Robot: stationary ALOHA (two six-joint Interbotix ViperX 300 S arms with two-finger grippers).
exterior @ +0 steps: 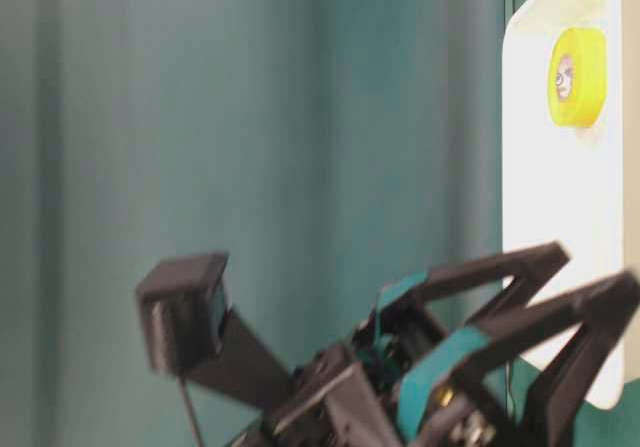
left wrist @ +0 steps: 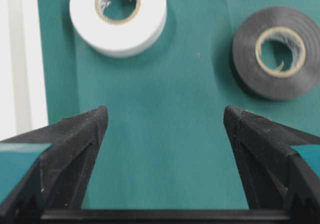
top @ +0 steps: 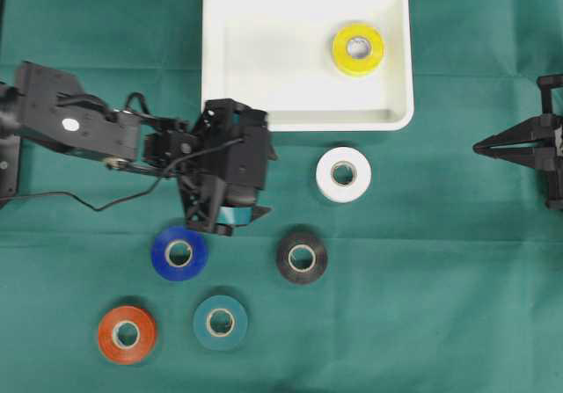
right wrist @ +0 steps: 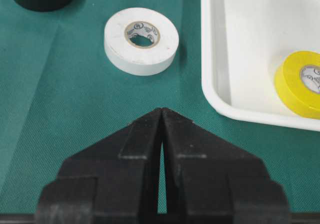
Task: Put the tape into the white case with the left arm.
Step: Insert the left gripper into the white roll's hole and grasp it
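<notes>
- The shallow white rectangular plastic case point(top: 264, 59) with rounded corners and a raised rim lies at the top middle of the green cloth-covered bench point(top: 440, 305).
- A yellow roll of tape point(top: 357, 49) lies flat inside the case, toward its right side.
- Five more rolls lie flat on the cloth outside it: a white roll of tape point(top: 343, 174) just below the case's lower right corner, a black roll of tape point(top: 302, 257) below that, a blue roll of tape point(top: 179, 252), a teal roll of tape point(top: 220, 322) and an orange roll of tape point(top: 127, 333).
- The left arm's black lattice-frame tool point(left wrist: 165, 121) has its teal-striped fingers point(left wrist: 75, 134) spread wide apart with nothing between them; the white and black rolls lie ahead of it.
- In the overhead view this tool sits just above the blue roll, below the case's lower left corner.
- The right arm's all-black pointed tool point(right wrist: 161, 115) has its fingers together, gripping nothing, at the bench's right edge, well apart from the rolls.
</notes>
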